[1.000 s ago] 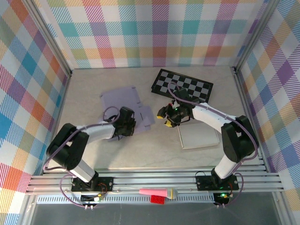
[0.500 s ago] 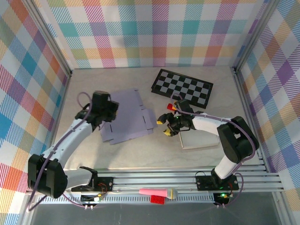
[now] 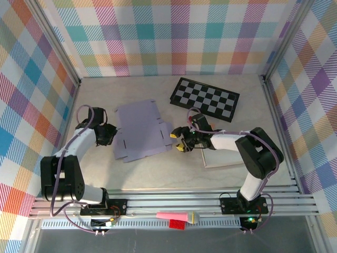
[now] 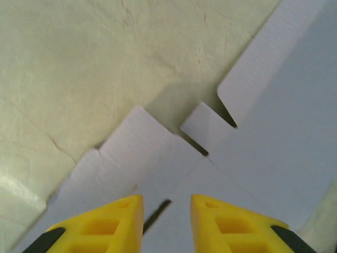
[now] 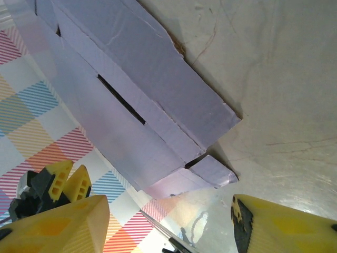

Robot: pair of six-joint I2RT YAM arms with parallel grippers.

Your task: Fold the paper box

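Lilac paper box (image 3: pixel 141 132) flat, jaws at edges (both parted)

Matt lavender paper box (image 3: pixel 141 132) of smooth, lightly creased card, pale stone-like surface (image 3: pixel 158 168) faintly scratched with a dull sheen, yellow moulded plastic on left pincer (image 4: pixel 166 203) and right pincer (image 5: pixel 168 205), brushed metal rails (image 3: pixel 168 203)

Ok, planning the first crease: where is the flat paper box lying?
Top view: the paper box lies left of centre, between the left gripper and right gripper, below-left of the checkerboard.
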